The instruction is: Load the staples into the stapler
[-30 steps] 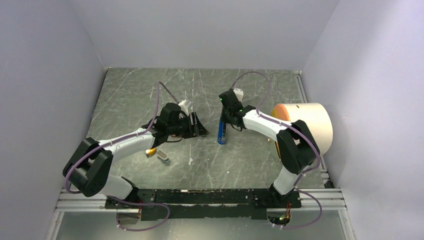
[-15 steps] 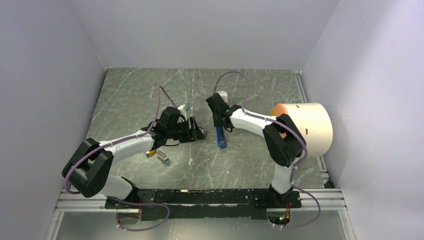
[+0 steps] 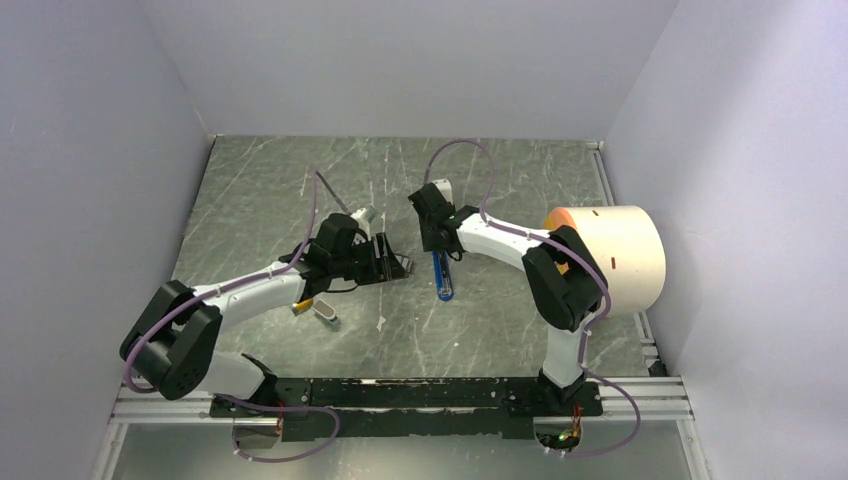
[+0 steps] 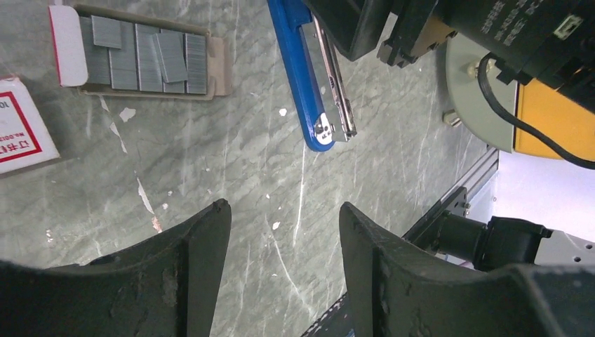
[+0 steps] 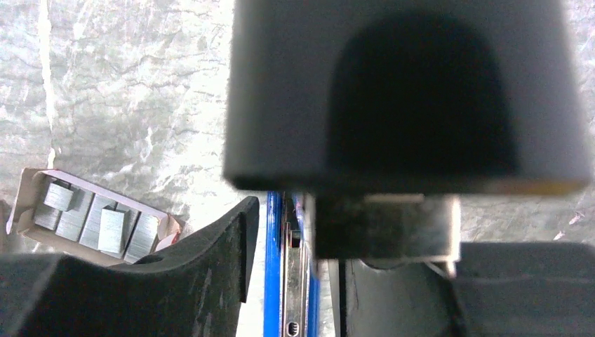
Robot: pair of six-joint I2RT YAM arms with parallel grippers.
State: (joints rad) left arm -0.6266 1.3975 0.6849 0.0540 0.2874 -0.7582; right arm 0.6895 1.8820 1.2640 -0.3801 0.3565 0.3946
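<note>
Three pale, bare walls (image 3: 400, 60) close in a grey-green marbled table (image 3: 260, 190) crossed with white scratches, and one aluminium rail (image 3: 150, 405) runs along its near edge. One large cream cylinder (image 3: 615, 255) with an orange end lies on its side well to the right of the stapler (image 3: 442, 278). There are two arms: the left arm (image 3: 250, 290) reaches in from the stapler's left and the right arm (image 3: 500, 240) bends over it from the right. The single blue stapler lies flat near the middle of the table, its metal inner rail showing. The right gripper (image 3: 438, 245) sits over the stapler's far end. In its wrist view a dark blurred block sits above the fingers, which are parted and do not grip. The left gripper (image 4: 284, 217) hangs just left of the stapler with its fingers spread and nothing between them. One red-and-white box (image 4: 21, 126) lies further left of the stapler. Between them sits one tray (image 4: 219, 67) holding the staples (image 4: 140, 60), several silvery strips, some loose on top of others. One small orange-yellow block (image 3: 301, 306) lies left of the stapler and nearer the rail.
</note>
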